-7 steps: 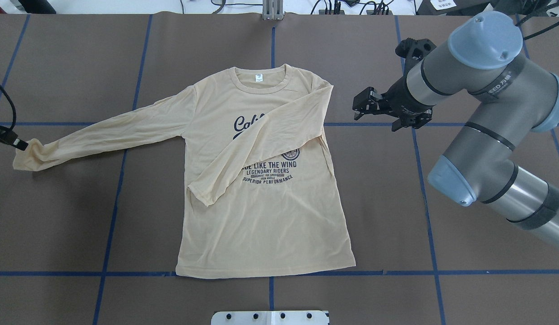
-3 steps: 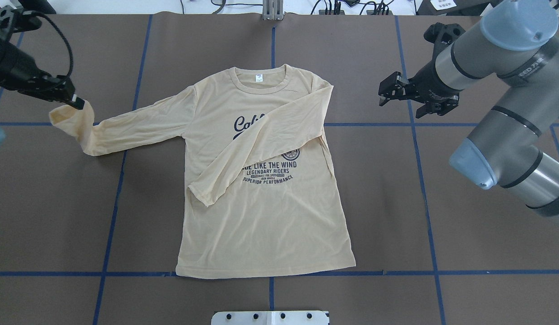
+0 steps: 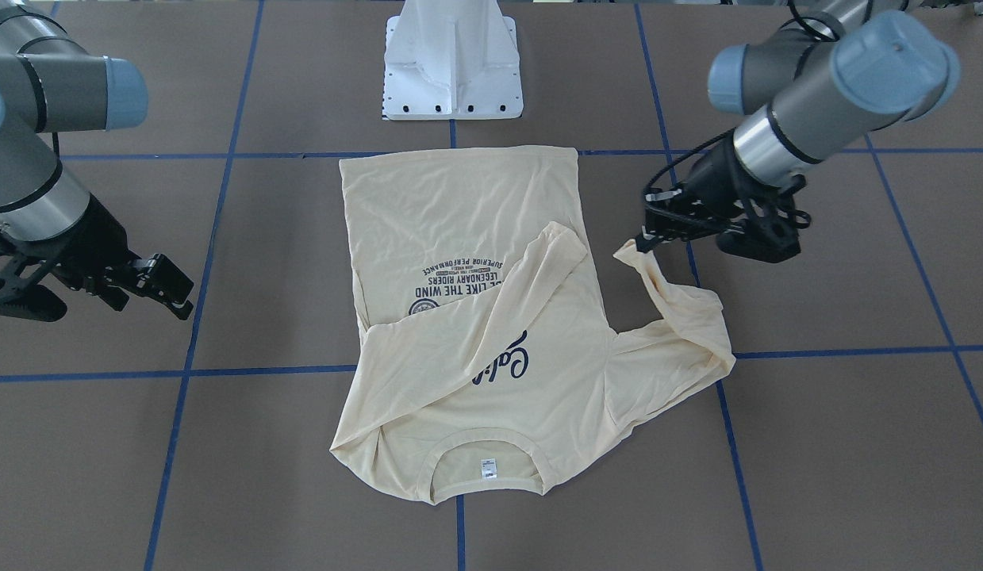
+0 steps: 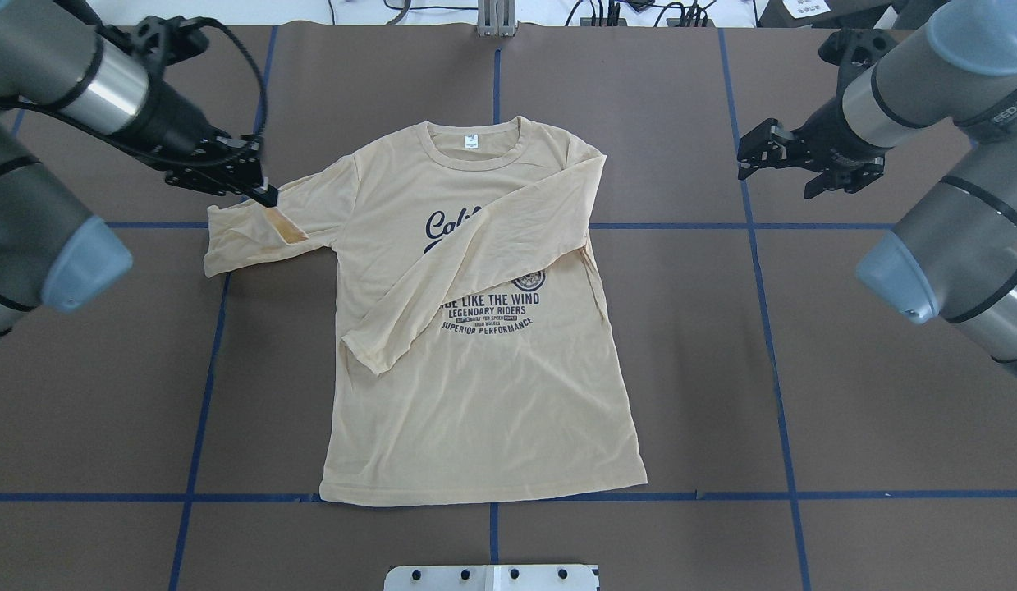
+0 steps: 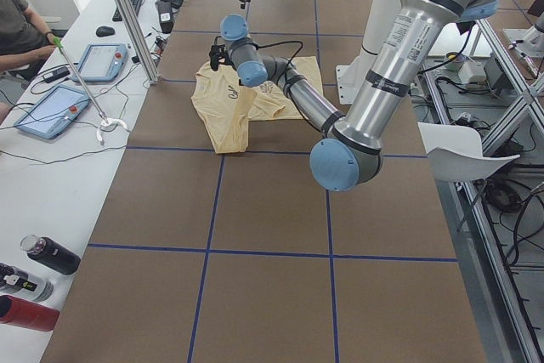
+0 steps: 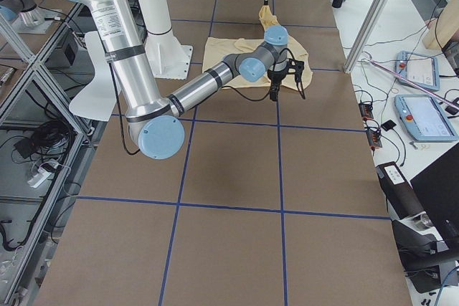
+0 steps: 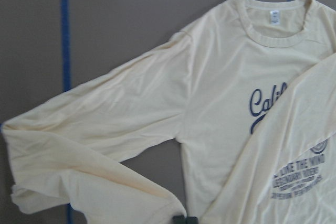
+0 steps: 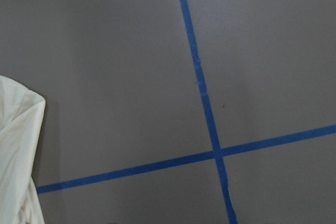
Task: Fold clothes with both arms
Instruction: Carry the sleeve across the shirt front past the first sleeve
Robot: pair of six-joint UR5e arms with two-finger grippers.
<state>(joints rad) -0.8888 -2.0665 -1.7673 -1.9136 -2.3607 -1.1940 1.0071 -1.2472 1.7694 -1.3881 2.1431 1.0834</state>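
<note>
The clothes, a cream long-sleeved T-shirt (image 4: 492, 394) with a navy print, lie flat on the brown table, collar away from the robot. One sleeve (image 4: 467, 271) is folded diagonally across the chest. My left gripper (image 4: 262, 195) is shut on the cuff of the other sleeve (image 4: 245, 238). It holds the cuff raised and doubled back near the shoulder, as the front view shows: the left gripper (image 3: 642, 242) and the sleeve (image 3: 681, 317). In the left wrist view the shirt (image 7: 210, 93) spreads below the fingertips (image 7: 185, 219). My right gripper (image 4: 775, 168) (image 3: 154, 297) hovers open and empty beside the shirt.
The white pedestal base (image 3: 451, 71) stands at the robot's edge of the table, behind the hem. Blue tape lines (image 4: 771, 328) grid the brown surface. A person (image 5: 21, 23) sits at a side bench with tablets (image 5: 47, 108); bottles (image 5: 47, 257) lie there too.
My left gripper has carried the sleeve cuff from the far left up and inward toward the shoulder, doubling the sleeve. My right gripper has drawn back, farther from the shirt.
</note>
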